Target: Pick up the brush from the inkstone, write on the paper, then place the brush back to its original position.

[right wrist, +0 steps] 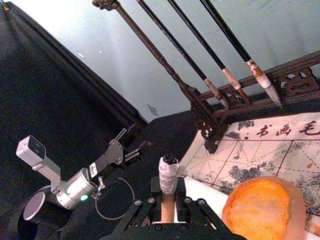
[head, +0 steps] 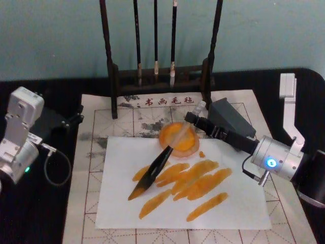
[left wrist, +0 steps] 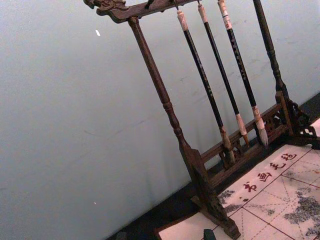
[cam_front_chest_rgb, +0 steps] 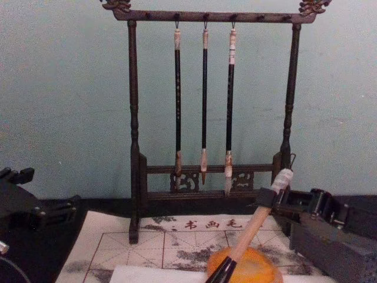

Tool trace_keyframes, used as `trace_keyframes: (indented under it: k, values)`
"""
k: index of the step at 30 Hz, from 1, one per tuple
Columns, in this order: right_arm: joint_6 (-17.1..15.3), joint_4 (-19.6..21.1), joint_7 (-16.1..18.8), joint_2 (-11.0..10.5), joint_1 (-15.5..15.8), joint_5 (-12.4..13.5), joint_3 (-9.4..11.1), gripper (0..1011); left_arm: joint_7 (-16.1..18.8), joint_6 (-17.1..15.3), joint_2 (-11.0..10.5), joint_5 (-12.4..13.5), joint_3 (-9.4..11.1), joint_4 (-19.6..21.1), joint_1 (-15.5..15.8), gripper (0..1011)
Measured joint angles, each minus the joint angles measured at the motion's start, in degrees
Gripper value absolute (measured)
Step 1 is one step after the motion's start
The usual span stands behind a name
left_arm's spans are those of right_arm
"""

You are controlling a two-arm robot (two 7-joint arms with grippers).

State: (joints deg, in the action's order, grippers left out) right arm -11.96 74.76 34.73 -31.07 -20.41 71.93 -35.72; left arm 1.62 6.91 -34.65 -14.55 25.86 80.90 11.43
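Closest to the robot is the paper (head: 238,203), already covered in a bunch of orange strokes (head: 198,178), so I'd guess the writing part is pretty much done. The brush (head: 157,168) slants across it, with the dark tip low over the left side of the sheet. I can't tell if it actually touches. The handle runs up and back over the inkstone (head: 189,145), which sits at the paper's far edge on the stained grid mat (head: 86,203).

The right gripper (head: 193,120) is clamped on the handle just under the white cap. Holding it that high up makes sense: it keeps the fingers out of the ink and lets the tip swing. My read is it's lining up to lay the brush back on the dish.

The left gripper (head: 76,116) is parked off to the left. Furthest back is the rack (head: 162,79) with three thin brushes (cam_front_chest_rgb: 204,100).
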Motion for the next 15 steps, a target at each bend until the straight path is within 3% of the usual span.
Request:
trace_keyframes:
  k: [15]
  values:
    - [0.43,0.02,-0.03,-0.39,0.02,-1.07,0.65,175,0.0,0.0,0.0,0.0,0.0,0.0,0.0,1001]
